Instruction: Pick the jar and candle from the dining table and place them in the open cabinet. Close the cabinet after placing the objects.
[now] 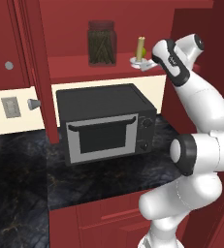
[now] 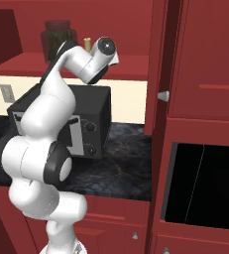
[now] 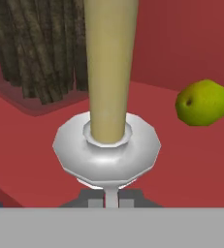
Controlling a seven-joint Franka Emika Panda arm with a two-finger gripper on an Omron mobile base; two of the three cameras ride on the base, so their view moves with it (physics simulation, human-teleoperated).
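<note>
Candle [image 1: 141,48] stands upright on the red inner shelf of the cabinet [image 1: 99,68] in the left base view, right at the shelf's front edge, with its white saucer holder touching the pincer [image 1: 147,64]. Jar [image 1: 102,42] sits on the same shelf to the left, apart from the candle, with bare shelf between them. An open door [image 1: 38,68] hangs at the left, its knob sticking out. Below, a black microwave [image 1: 106,123] rests on the dark marbled desk [image 1: 21,174], leaving a band of cream wall under the shelf.

Over to the right base view: the arm's elbow covers most of the shelf; the jar [image 2: 59,37] peeks up behind it and the candle [image 2: 87,44] tip just shows. The other open door [image 2: 158,64] stands edge-on at the right.

Hand view now: the candle [image 3: 108,68] rises dead centre from its saucer, whose handle runs down into the pincer [image 3: 111,198], still open around it. Jar [image 3: 36,48] is behind on the left, a green ball [image 3: 201,102] at the right, open red shelf around.
</note>
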